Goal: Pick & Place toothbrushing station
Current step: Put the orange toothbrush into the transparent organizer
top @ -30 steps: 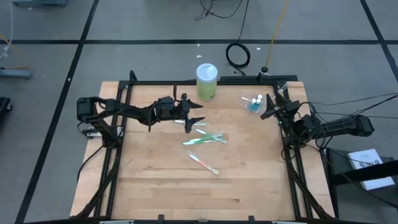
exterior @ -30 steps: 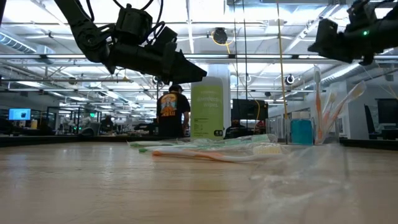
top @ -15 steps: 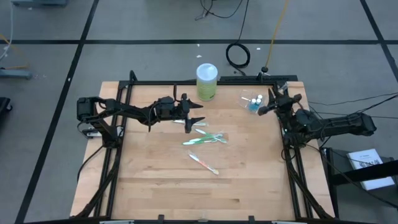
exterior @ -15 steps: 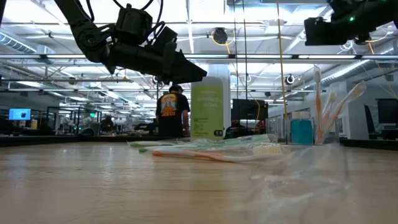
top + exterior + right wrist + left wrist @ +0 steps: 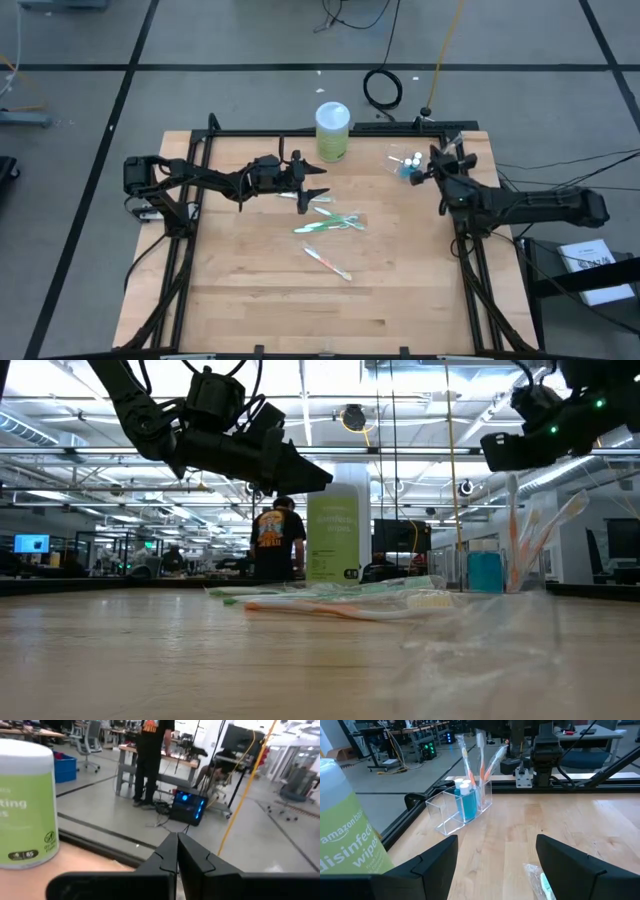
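The clear holder (image 5: 404,165) at the desk's (image 5: 250,300) far right corner has some brushes and tubes; at least four toothbrushes (image 5: 328,223) lie mid-desk. Left tool (image 5: 318,182) hovers apart, right tool (image 5: 420,172) together, empty.

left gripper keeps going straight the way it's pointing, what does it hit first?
Probably the clear holder. The left gripper, open, points across bare table toward the clear holder with tubes and brushes near the right gripper. That holder comes first, though depth is unclear.
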{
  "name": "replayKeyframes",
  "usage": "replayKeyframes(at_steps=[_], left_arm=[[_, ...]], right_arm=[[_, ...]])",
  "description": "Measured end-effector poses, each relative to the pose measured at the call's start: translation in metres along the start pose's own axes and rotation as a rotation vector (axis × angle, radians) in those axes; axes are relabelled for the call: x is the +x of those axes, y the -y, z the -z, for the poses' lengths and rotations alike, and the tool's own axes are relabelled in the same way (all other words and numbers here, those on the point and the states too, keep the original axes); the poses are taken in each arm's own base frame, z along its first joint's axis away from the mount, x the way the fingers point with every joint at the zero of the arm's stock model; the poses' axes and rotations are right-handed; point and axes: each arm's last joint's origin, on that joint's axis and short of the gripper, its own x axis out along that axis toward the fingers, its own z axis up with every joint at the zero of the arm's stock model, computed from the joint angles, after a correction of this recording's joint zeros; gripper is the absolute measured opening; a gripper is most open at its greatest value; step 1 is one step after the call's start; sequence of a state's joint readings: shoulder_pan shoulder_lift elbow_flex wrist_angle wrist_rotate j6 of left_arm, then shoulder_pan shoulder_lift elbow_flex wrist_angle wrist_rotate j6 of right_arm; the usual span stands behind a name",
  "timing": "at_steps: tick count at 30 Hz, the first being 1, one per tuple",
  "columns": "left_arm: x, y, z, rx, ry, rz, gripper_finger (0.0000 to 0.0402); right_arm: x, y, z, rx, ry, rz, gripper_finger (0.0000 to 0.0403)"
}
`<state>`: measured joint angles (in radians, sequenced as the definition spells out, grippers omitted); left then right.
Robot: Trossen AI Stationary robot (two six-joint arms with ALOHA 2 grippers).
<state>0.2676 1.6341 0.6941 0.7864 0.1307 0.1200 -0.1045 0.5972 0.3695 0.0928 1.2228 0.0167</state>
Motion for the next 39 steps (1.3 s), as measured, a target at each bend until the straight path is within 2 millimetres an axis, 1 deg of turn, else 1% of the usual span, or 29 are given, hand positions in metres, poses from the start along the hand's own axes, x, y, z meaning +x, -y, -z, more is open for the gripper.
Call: replayKeyframes(at_steps=[5,11,14,16,22,25,31,34,39], left_arm=[[0.0,0.0,0.001,-0.003,-0.007,0.001,0.0271],[0.0,0.0,0.001,-0.003,-0.007,0.001,0.0271],[0.0,0.0,0.001,-0.003,-0.008,0.002,0.0271],[0.0,0.001,0.001,-0.003,-0.008,0.003,0.0271],[0.0,0.001,0.001,-0.003,-0.008,0.004,0.0271],[0.0,0.001,0.001,-0.003,-0.008,0.004,0.0271],[0.0,0.001,0.001,-0.003,-0.008,0.004,0.0271],[0.0,0.001,0.001,-0.003,-0.008,0.004,0.0271],[0.0,0.001,0.001,-0.006,-0.008,0.004,0.0271]], right_arm=[[0.005,0.001,0.014,0.018,-0.035,0.007,0.0001],[0.009,0.003,0.022,0.059,-0.064,0.008,0.0],[0.011,0.004,0.023,0.053,-0.068,0.008,0.0],[0.012,0.005,0.023,0.035,-0.066,0.027,0.0],[0.013,0.01,0.025,-0.105,-0.069,0.189,0.0],[0.014,0.012,0.025,-0.145,-0.074,0.233,0.0],[0.015,0.013,0.022,-0.177,-0.069,0.258,0.0],[0.016,0.015,0.014,-0.194,-0.054,0.311,0.0],[0.014,0.016,-0.003,-0.132,0.005,0.301,0.0]])
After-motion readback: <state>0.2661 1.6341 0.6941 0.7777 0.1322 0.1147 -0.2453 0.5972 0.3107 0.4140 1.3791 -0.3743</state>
